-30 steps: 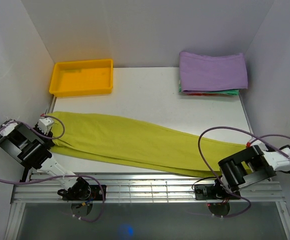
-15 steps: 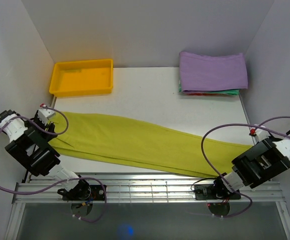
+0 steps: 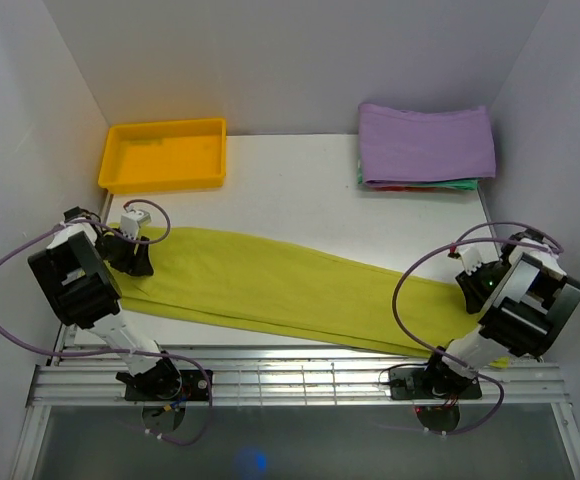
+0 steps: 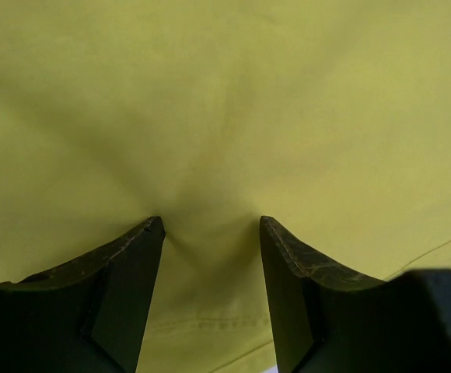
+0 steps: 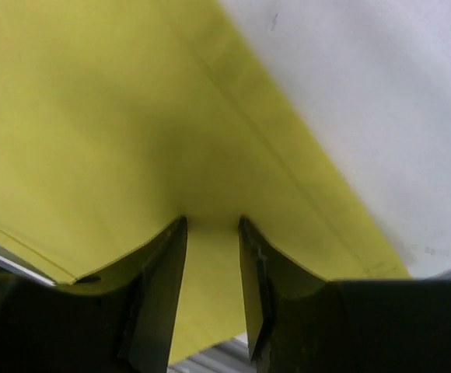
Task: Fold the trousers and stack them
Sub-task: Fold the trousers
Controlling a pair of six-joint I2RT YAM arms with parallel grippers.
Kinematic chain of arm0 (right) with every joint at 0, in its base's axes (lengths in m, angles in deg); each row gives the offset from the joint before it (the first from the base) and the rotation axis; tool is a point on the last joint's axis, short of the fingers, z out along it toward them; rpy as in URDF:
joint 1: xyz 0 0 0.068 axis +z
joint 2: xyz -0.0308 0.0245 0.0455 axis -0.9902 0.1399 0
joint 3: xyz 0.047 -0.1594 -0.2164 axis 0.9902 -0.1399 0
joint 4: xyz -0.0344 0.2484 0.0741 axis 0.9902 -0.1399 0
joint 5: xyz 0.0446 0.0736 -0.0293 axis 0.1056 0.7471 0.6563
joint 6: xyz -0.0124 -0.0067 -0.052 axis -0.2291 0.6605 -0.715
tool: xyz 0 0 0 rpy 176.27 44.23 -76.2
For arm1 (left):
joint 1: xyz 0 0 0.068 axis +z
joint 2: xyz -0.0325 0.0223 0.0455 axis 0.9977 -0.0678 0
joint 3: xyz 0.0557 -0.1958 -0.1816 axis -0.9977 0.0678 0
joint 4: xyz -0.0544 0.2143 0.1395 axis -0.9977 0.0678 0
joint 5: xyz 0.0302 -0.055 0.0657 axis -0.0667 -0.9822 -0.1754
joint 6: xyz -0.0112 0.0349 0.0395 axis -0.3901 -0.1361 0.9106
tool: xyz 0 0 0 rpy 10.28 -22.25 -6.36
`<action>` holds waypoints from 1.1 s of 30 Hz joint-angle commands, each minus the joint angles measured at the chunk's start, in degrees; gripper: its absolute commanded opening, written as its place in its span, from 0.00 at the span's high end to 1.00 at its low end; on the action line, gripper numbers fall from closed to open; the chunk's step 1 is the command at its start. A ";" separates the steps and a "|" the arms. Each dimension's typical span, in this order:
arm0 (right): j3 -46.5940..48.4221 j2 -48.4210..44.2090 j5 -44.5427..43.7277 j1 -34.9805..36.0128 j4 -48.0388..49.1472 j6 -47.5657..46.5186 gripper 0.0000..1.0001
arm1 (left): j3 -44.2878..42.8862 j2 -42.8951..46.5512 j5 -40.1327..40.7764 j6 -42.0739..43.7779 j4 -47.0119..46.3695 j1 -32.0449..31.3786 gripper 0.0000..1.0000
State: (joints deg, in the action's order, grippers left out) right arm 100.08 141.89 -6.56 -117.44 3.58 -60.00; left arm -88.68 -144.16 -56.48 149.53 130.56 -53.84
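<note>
The yellow-green trousers point(image 3: 290, 290) lie flat and stretched out slantwise across the table, from the left edge to the near right corner. My left gripper point(image 3: 138, 258) points down on their left end. In the left wrist view its jaws point(image 4: 210, 221) stand open, both tips pressed into the trousers point(image 4: 225, 93), which pucker between them. My right gripper point(image 3: 473, 290) is down on the right end. Its jaws point(image 5: 212, 220) stand a narrow gap apart, tips dug into the trousers point(image 5: 93, 116) close to their hemmed edge, flat cloth showing in the gap.
A yellow tray point(image 3: 163, 155) stands at the back left. A folded purple cloth point(image 3: 425, 142) tops a small stack at the back right. White walls close in both sides, and a metal rail point(image 3: 300, 372) runs along the near edge. Bare white table point(image 5: 381, 93) lies beside the hem.
Both arms have swung inward from the outer edges and come down onto the trousers' two ends. The right jaws have narrowed a lot. The trousers have barely shifted.
</note>
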 commanded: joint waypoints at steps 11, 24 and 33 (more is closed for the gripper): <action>27.21 26.44 -7.32 8.58 7.35 17.54 0.64 | -0.18 -3.21 1.82 -21.27 -6.96 -7.48 0.39; 23.55 1.59 8.25 15.00 -13.76 -1.69 0.55 | 8.51 20.70 -6.02 15.19 5.70 -17.07 0.42; 9.48 -11.08 10.09 39.75 1.23 12.85 0.59 | 14.05 21.23 4.79 23.55 1.84 -17.33 0.46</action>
State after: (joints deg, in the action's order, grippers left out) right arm 111.53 133.15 0.65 -85.01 -3.00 -55.47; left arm -75.42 -123.98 -55.50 168.00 134.52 -71.59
